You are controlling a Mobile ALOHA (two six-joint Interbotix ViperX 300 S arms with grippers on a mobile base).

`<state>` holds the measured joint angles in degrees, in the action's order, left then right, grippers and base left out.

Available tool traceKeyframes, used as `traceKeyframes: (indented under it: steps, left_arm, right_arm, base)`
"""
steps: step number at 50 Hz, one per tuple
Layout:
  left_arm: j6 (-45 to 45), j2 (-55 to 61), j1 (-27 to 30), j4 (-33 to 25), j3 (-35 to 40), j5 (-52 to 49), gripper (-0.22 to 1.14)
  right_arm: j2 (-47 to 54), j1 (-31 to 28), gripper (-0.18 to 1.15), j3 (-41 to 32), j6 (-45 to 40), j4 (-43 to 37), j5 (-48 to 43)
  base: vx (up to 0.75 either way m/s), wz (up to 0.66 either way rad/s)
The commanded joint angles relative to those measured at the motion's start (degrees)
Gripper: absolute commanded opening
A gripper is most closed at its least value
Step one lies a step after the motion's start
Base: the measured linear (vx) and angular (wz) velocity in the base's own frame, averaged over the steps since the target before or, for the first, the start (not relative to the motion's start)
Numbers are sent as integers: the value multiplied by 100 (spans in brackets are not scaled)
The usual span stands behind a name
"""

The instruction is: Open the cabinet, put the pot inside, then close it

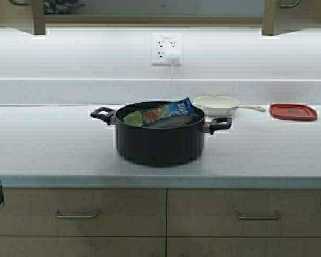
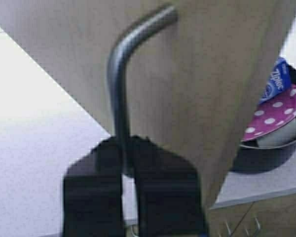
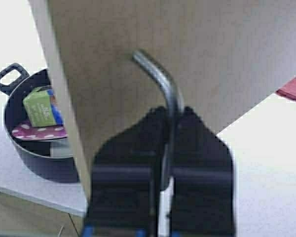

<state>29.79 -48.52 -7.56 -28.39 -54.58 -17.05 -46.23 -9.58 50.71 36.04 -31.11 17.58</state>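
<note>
A white table (image 1: 48, 150) is backed by a white wall with an outlet (image 1: 166, 50). The pot (image 1: 160, 134) stands at the table's middle, and a blue box reading "Ziploc" (image 1: 168, 112) is seen inside it. Overhead, the cabinet (image 1: 37, 16) doors are swung open. The left gripper (image 2: 122, 168) is clenched on one silver handle (image 2: 119, 89); the right gripper (image 3: 168, 143) is clamped on the other handle (image 3: 160, 81). A white frying pan (image 1: 219, 104) and a red lid (image 1: 293, 112) lie behind the pot.
</note>
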Motion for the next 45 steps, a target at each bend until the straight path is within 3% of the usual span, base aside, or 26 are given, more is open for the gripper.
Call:
traceKeyframes:
  steps: [1, 7, 9, 14, 20, 23, 25, 29, 31, 35, 37, 39, 45]
  left_arm:
    - [26, -650, -255, 246, 26, -334, 47]
    - [-44, -738, -114, 492, -26, -492, 106]
    - [-44, -738, -35, 536, -26, -527, 110]
    - [-88, -791, 123, 589, -26, -703, 99]
    - [-35, -958, 88, 483, 9, -844, 73]
    - [-35, -967, -44, 220, 70, -861, 48]
    - [-35, -958, -211, -62, 97, -835, 25]
    - [18, -923, -703, -606, 193, -615, -14]
    - [35, -844, -984, -800, 237, -431, -15]
    - [35, -589, -1556, -879, 334, -53, 3]
    - [26, -404, -1837, -861, 387, 114, 9]
    - [18, -193, -2101, -861, 439, 272, 9]
    - [26, 668, -2839, -853, 624, 1002, 2]
  right_arm:
    - [-413, -202, 59, 18, -44, 0, 369]
    - [-571, -202, 104, -26, -35, 229, 765]
    - [-571, -202, 107, -88, -44, 387, 914]
    - [-668, -202, 103, -272, -88, 782, 1397]
    - [-800, -220, 100, -439, -343, 791, 1837]
    - [-756, -325, 97, -519, -439, 606, 1811]
    - [-668, -431, 92, -562, -483, 457, 1767]
    - [-457, -844, 67, -650, -510, 193, 1547]
    - [-360, -1011, 54, -668, -519, 132, 1433]
    - [-26, -1626, 8, -703, -501, 105, 844]
    - [132, -1890, -6, -721, -492, 123, 457]
    - [290, -2127, -9, -729, -519, 123, 35]
    - [817, -2505, 11, -809, -536, 114, -826]
  base:
    - [3, 1]
    - [4, 2]
    - [5, 2]
    - [1, 0]
    - [-4, 4]
    - [-3, 0]
    - [-2, 0]
    - [-1, -1]
    - [-2, 3]
    - [-1, 0]
    - [0, 0]
    - [0, 0]
    - [0, 0]
